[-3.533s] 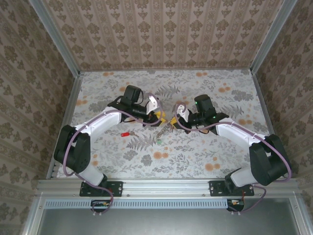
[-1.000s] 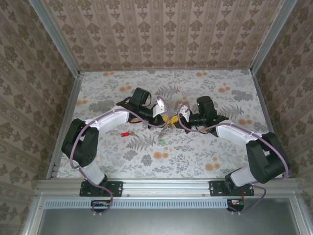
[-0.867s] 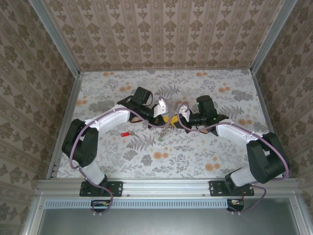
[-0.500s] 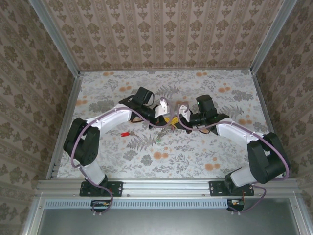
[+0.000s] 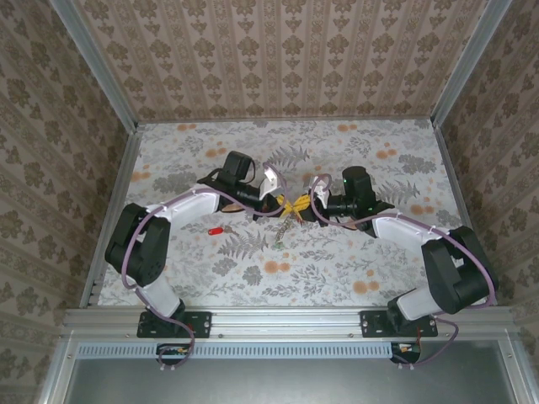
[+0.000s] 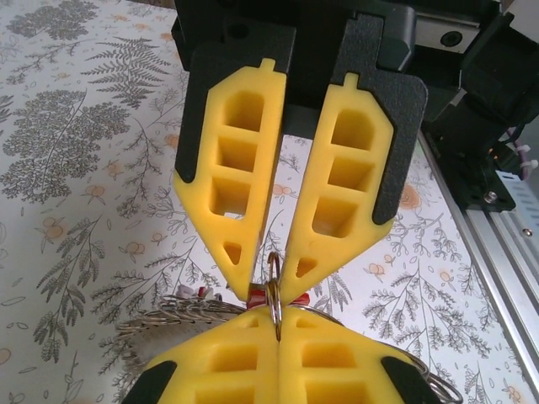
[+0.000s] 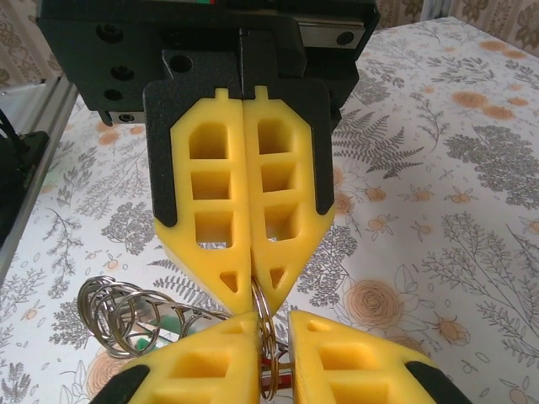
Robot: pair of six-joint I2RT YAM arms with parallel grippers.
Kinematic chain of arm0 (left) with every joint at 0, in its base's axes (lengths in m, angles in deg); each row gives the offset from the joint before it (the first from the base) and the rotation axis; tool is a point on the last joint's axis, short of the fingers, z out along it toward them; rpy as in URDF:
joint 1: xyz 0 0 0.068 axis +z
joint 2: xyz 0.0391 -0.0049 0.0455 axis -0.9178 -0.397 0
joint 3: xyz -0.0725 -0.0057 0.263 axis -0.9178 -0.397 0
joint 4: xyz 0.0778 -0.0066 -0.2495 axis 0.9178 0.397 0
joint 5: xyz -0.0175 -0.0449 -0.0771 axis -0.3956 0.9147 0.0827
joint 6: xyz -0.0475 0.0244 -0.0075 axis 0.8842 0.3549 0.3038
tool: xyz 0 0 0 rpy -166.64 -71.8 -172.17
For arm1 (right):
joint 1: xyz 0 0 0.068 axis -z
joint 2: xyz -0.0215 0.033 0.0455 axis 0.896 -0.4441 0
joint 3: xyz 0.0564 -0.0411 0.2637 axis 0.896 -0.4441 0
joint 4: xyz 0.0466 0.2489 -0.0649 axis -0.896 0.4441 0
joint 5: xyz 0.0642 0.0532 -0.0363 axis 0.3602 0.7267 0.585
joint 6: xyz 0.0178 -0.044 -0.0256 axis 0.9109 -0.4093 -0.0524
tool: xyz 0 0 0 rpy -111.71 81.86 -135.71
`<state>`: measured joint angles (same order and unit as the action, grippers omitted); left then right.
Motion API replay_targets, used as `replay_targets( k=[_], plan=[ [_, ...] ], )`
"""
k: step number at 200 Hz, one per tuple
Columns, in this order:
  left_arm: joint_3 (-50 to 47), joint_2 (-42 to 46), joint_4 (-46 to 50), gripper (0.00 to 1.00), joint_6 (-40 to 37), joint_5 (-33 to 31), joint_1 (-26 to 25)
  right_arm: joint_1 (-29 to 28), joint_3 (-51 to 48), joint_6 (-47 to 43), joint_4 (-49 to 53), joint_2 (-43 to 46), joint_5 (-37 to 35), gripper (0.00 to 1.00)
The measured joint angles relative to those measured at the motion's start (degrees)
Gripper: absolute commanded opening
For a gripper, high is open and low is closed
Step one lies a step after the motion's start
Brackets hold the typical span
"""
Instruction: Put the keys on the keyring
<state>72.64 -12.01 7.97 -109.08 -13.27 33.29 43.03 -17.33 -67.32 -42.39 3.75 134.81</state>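
Table top (image 5: 337, 252): pale covering printed with grey ferns and orange flowers, evenly and softly lit. Walls: beige-brown damask-patterned panels at 12 o'clock (image 5: 286, 59), 9 o'clock (image 5: 42, 168) and 3 o'clock (image 5: 505, 168), joined at the far corners by bare aluminium posts, one at 11 o'clock (image 5: 94, 63) and one at 1 o'clock (image 5: 470, 59). Near edge at 6 o'clock: aluminium rail (image 5: 286, 318), then a slotted grey strip (image 5: 286, 349) and a dark grey surface (image 5: 286, 380) beyond it.

No writing, label, brand or number could be read anywhere; the walls (image 5: 286, 50) and the table (image 5: 337, 269) bore only floral prints.
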Motion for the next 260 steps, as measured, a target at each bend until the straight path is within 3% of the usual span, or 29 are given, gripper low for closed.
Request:
replay_targets(
  k=[45, 90, 105, 148, 184, 200, 232, 260],
  plan=[
    [-0.8, 0.0, -2.8, 0.0, 2.0, 0.9, 0.1, 0.6, 0.0, 0.0, -0.9, -0.3, 1.0, 0.17],
    [-1.7, 0.3, -4.9, 0.0, 3.4, 1.1, 0.5, 0.7, 0.0, 0.5, -1.2, -0.6, 1.7, 0.02],
    [-1.7, 0.3, -4.3, 0.1, 2.9, 0.8, 0.4, 0.7, 0.1, 0.5, -0.9, -0.6, 1.7, 0.01],
    [2.4, 0.3, 4.6, 0.17, -2.8, -4.2, -1.5, 0.6, 3.1, -3.3, 7.5, -0.6, 1.5, 0.0],
    [5.9, -0.4, 10.5, 0.15, -6.5, -8.6, -3.0, 0.5, 6.7, -7.8, 16.3, -0.6, 0.8, 0.0],
    [7.1, -0.9, 12.2, 0.0, -7.6, -9.5, -3.4, 0.4, 7.6, -9.1, 19.1, -0.6, 0.1, 0.02],
    [7.8, -1.5, 13.8, 0.0, -8.7, -9.6, -3.6, 0.0, 8.5, -10.6, 22.3, -0.5, -1.4, 0.1],
    [5.2, -1.2, 8.4, 0.0, -6.0, -6.9, -2.8, 0.5, 6.7, -7.2, 18.6, 0.0, -1.6, 0.13]
  ],
)
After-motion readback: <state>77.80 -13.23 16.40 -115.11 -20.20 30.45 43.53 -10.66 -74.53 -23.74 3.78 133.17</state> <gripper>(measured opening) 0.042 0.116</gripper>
